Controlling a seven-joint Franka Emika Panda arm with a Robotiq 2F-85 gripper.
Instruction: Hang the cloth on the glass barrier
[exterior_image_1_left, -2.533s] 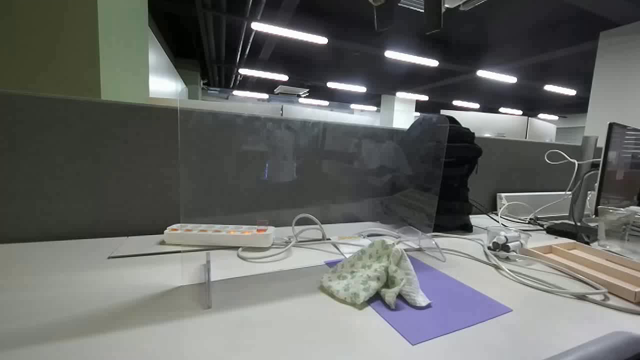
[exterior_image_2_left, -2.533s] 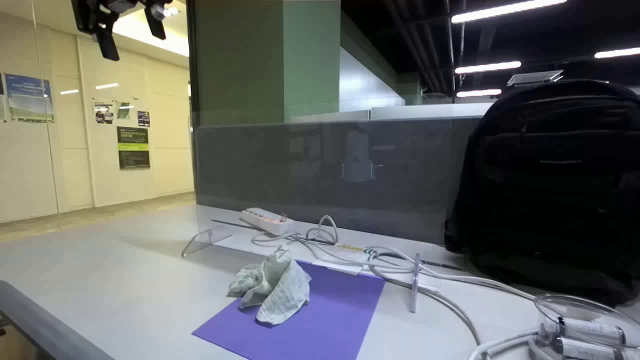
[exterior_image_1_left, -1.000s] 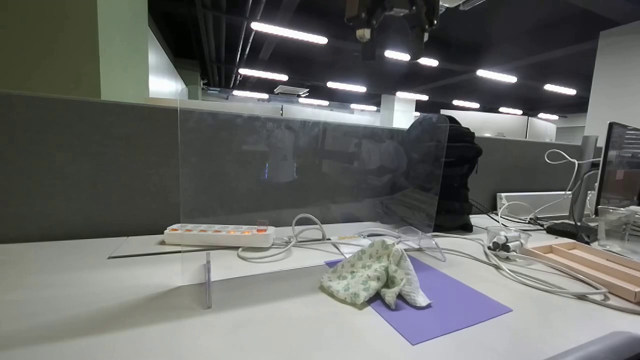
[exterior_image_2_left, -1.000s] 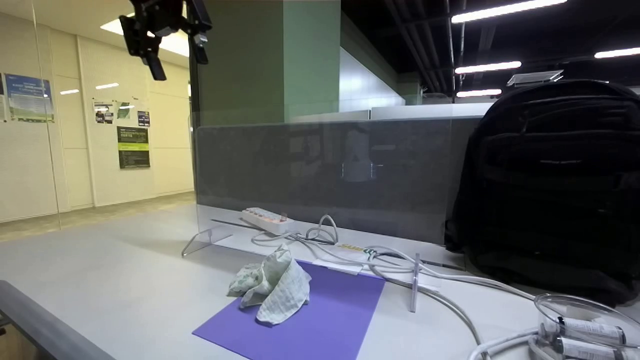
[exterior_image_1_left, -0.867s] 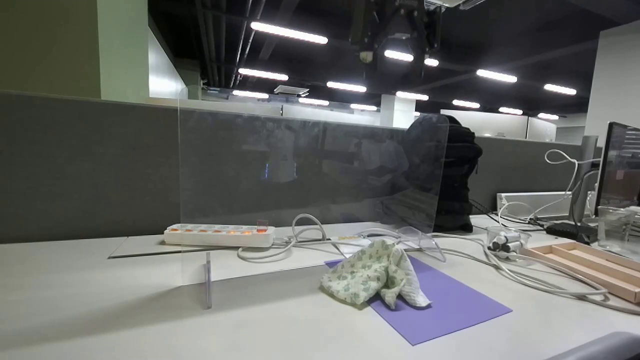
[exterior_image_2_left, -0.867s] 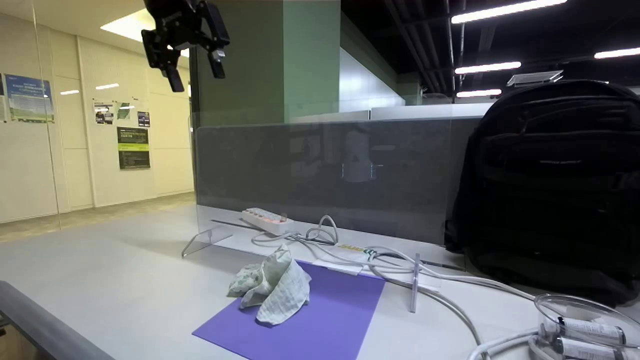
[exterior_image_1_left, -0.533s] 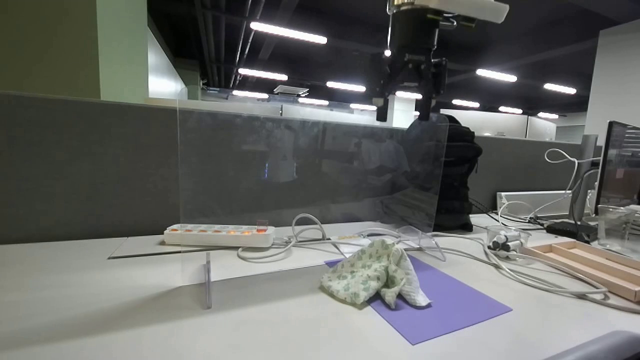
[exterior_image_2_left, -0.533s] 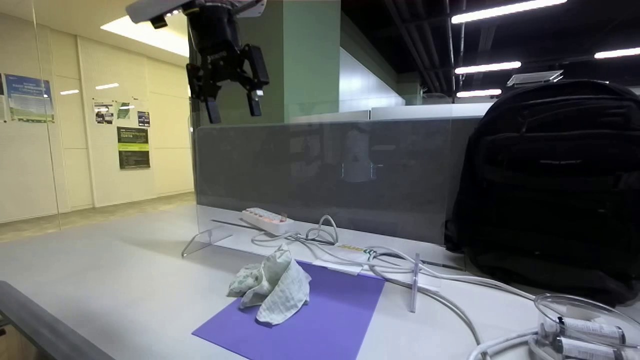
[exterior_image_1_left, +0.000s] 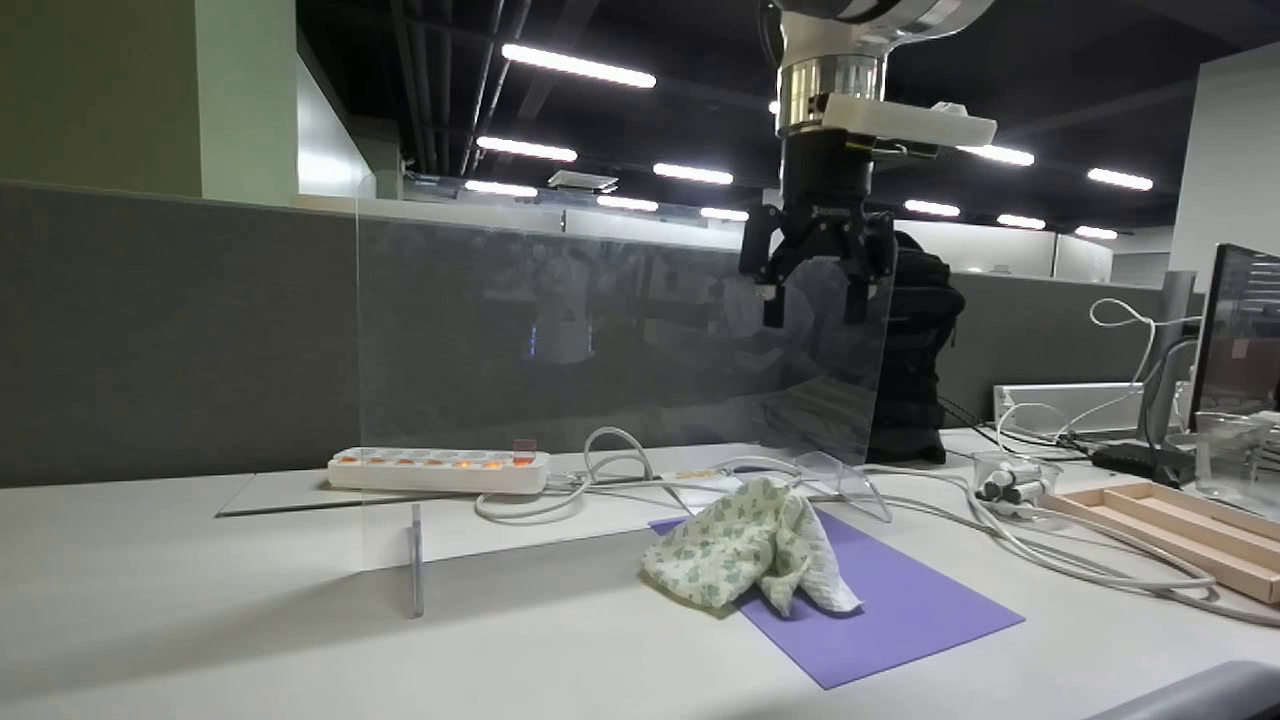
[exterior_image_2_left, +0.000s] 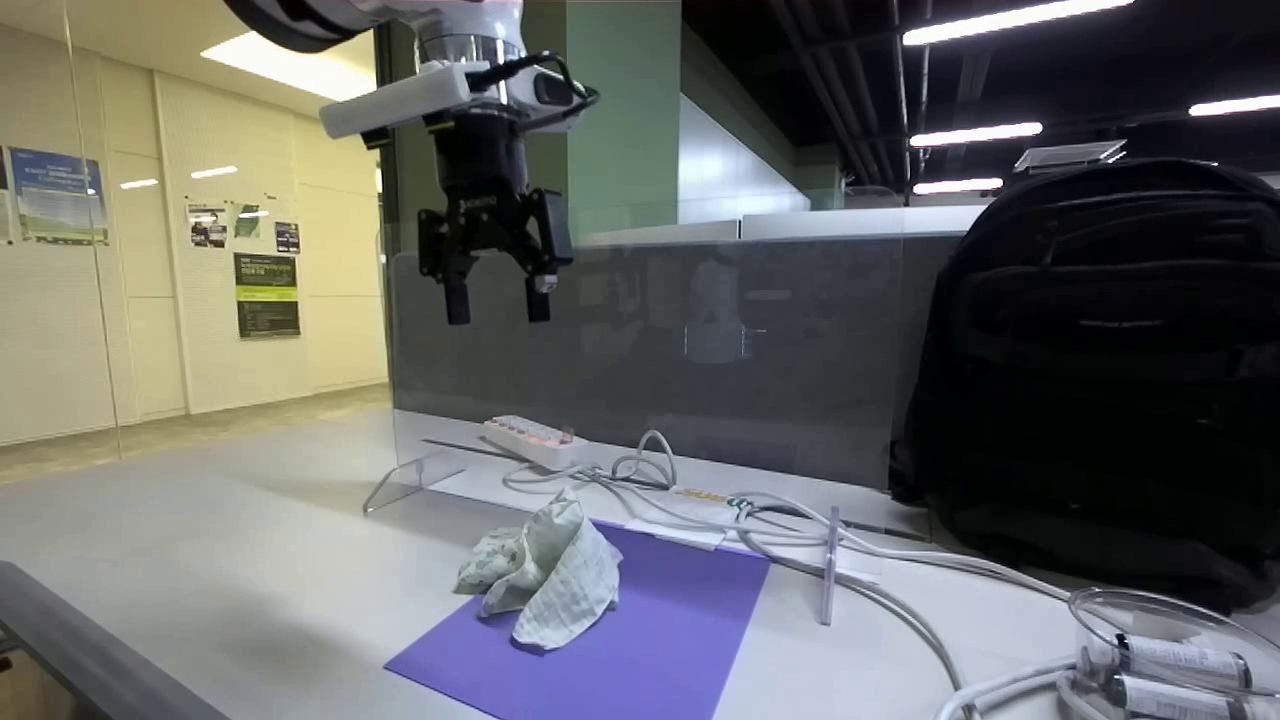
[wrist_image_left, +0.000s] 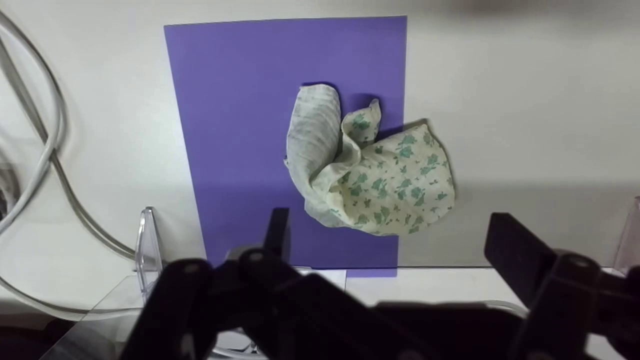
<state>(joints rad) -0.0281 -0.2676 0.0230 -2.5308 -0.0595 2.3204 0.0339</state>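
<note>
A crumpled white cloth with a green leaf print (exterior_image_1_left: 715, 560) lies partly on a purple sheet (exterior_image_1_left: 910, 610) and partly on the white table. The cloth also shows in an exterior view (exterior_image_2_left: 570, 585) and in the wrist view (wrist_image_left: 400, 185). The clear glass barrier (exterior_image_1_left: 620, 330) stands upright behind the cloth on clear feet; it also shows in an exterior view (exterior_image_2_left: 640, 350). My gripper (exterior_image_1_left: 815, 308) points down, open and empty, well above the cloth, with its fingertips below the barrier's top edge in both exterior views (exterior_image_2_left: 498, 304). In the wrist view the fingers (wrist_image_left: 389, 220) are wide apart.
A power strip (exterior_image_1_left: 440, 472) and loose white cables (exterior_image_1_left: 620, 460) lie behind the barrier. A black backpack (exterior_image_2_left: 1110, 390) stands at the back. A clear cup with small bottles (exterior_image_1_left: 1015, 485), a tan divided tray (exterior_image_1_left: 1180, 540) and a monitor (exterior_image_1_left: 1245, 340) are at the side.
My arm has come down from the top of both exterior views, bringing the gripper lower above the cloth. The gripper stays open. The cloth, sheet and barrier have not moved.
</note>
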